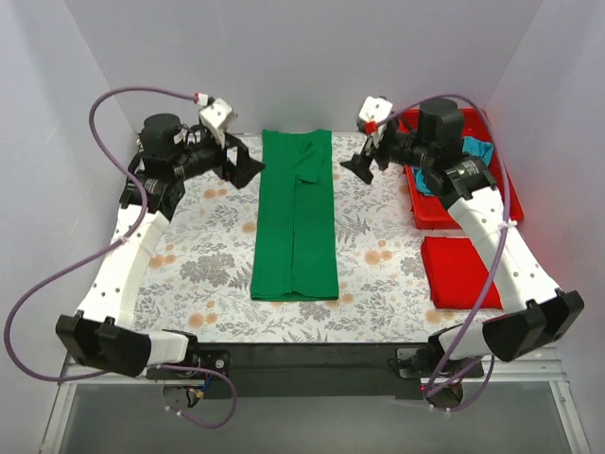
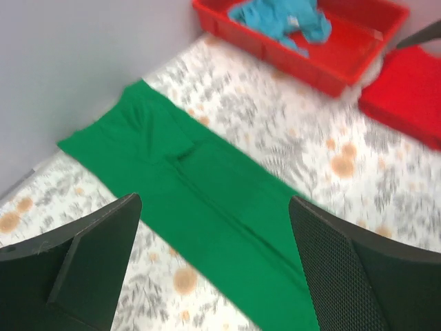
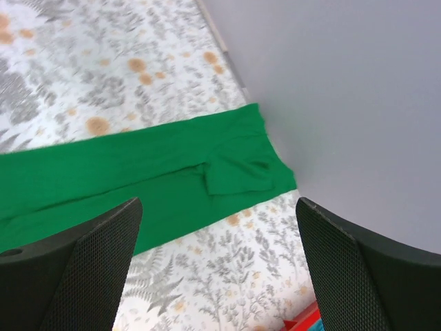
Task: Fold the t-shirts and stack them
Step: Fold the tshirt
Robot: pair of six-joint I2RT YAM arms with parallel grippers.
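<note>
**Green shirt in a long strip, cross fold likely next**

The green t-shirt (image 1: 295, 218) lies flat in the middle of the surface (image 1: 198, 255) as a narrow strip running from near to far, its sides turned in to meet along a centre line. The lengthwise fold looks done. The next move is probably a cross fold, which calls for both far corners to be pinched together and carried toward the near hem.

The left pincer (image 1: 246, 170) and right pincer (image 1: 362, 167) flank the far end, high above the table, both wide open and empty.

The teal t-shirt (image 1: 477, 151) sits bunched in the red tub (image 1: 430, 216) at far right, mostly hidden by the right arm. Near the tub lies a flat red piece (image 1: 456, 272); I cannot tell whether it is cloth or a lid. Both wrist views are blurred.
</note>
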